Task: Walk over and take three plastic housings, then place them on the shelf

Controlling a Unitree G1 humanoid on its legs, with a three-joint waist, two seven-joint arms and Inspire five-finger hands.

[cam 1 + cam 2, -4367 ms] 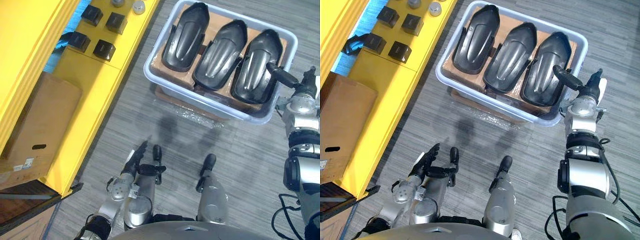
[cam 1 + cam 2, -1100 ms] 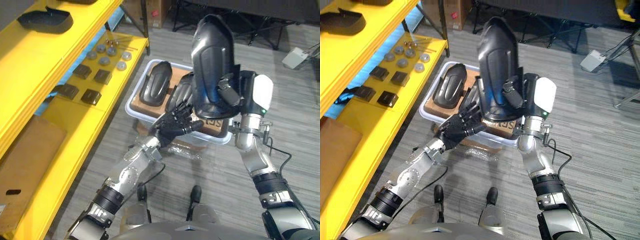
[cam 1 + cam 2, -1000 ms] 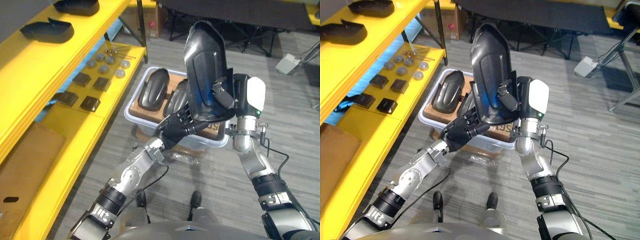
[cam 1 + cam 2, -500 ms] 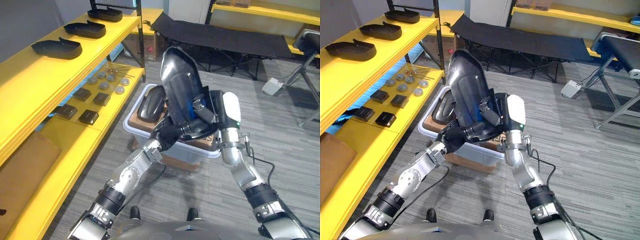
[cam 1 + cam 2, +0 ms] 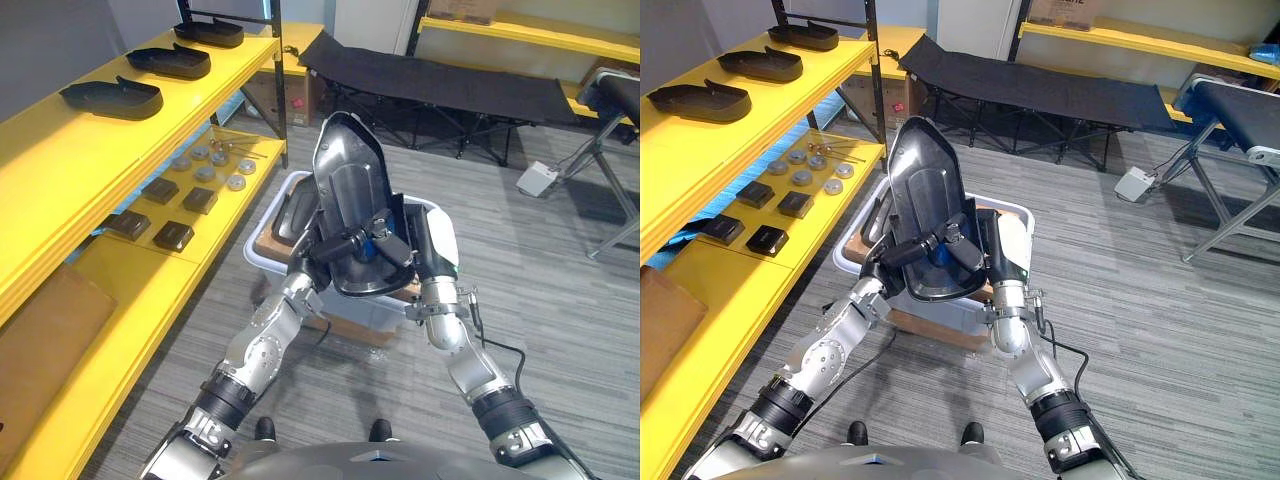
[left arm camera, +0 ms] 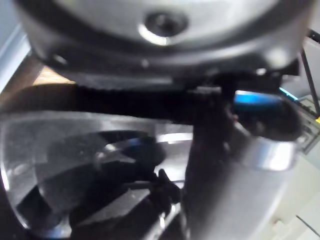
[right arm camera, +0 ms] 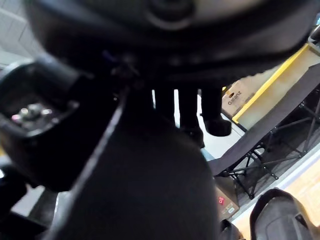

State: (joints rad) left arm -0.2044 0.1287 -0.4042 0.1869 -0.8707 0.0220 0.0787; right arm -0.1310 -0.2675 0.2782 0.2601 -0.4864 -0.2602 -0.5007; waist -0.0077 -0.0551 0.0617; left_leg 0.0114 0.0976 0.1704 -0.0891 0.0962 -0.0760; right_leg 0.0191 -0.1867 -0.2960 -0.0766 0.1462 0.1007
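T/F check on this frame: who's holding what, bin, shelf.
1. The right hand grips the held housing and the left hand is closing on it. True.
2. The held housing lies flat in the bin. False: it stands upright above the bin.
3. The top shelf carries three shelf housings. True.
4. The bin is empty. False: a bin housing lies in it.

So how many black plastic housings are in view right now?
5. Three shelf housings line the top shelf; the held housing stands between left hand and right hand; one bin housing lies in the bin. The held one may hide another.
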